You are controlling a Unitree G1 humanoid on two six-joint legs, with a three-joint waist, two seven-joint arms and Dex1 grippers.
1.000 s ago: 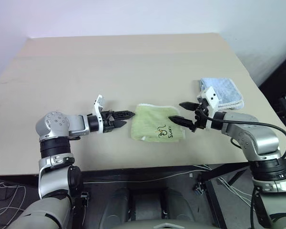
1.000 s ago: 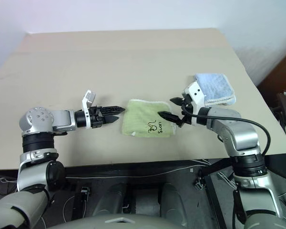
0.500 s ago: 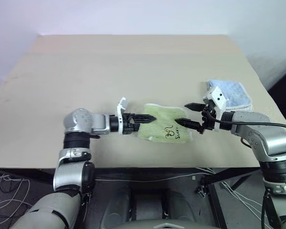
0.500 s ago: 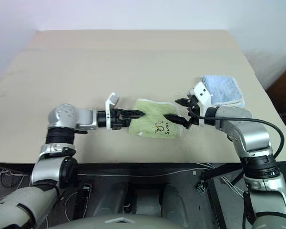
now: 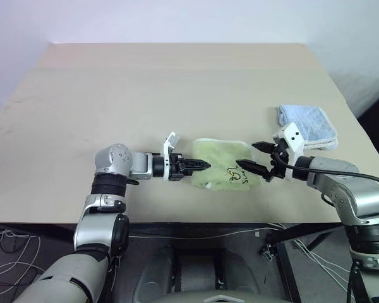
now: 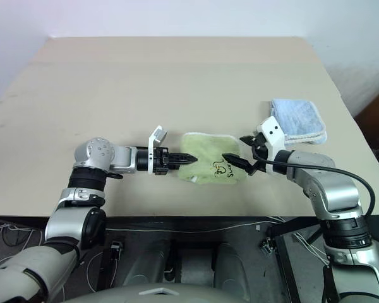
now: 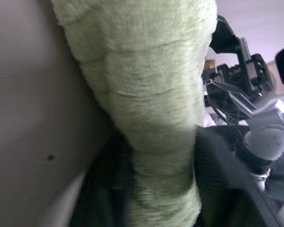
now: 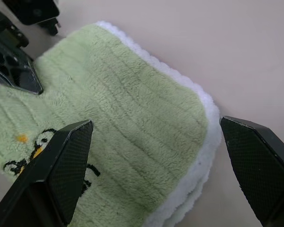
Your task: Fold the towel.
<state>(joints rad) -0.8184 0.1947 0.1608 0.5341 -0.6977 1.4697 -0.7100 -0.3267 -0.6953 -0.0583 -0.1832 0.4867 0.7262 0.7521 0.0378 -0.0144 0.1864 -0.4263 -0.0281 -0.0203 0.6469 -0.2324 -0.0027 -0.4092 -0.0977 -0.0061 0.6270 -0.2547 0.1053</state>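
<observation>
Closing in from frame left, left gripper [image 5: 199, 166] now clamps the towel [image 5: 224, 165] edge; right gripper [image 5: 247, 158] gapes at mid-right; grip deep before lifting.

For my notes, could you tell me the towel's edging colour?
White, clearest in the right wrist view on the towel.

Left tool [image 5: 201, 166] clamped, right tool [image 5: 252, 156] agape

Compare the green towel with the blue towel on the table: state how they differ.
The green towel lies near the table's front edge between both grippers; the blue towel lies farther back, at the robot's right. The green towel bears a dark embroidered marking; the blue towel shows none. The left gripper is closed on the green towel's edge; nothing touches the blue towel. Both are folded terry cloths.
</observation>
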